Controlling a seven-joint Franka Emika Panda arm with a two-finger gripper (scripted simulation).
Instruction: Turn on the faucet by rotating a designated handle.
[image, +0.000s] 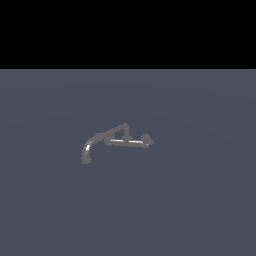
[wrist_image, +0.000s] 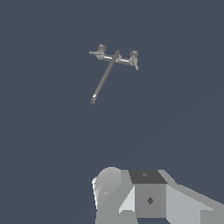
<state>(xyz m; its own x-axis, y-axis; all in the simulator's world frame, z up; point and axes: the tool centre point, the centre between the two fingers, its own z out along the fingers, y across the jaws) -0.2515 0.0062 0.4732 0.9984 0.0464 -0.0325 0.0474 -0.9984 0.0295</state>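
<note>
The faucet (image: 117, 141) is a small dull-grey tap standing alone on the dark blue-grey floor in the middle of the exterior view. Its curved spout (image: 87, 151) turns down toward that view's left. A shiny crossbar (image: 126, 142) runs toward the right to a stubby knob (image: 147, 140), and the thin slanted spout (image: 115, 130) rises above it. The wrist view shows the faucet (wrist_image: 114, 57) from above and far off, its long spout (wrist_image: 104, 78) reaching toward the camera. My gripper (wrist_image: 131, 192) shows only as a grey-white block at the picture's edge, well away from the faucet.
A flat blue-grey floor (image: 200, 200) surrounds the tap on all sides. Beyond its far edge the background is black (image: 128, 30). The arm itself does not appear in the exterior view.
</note>
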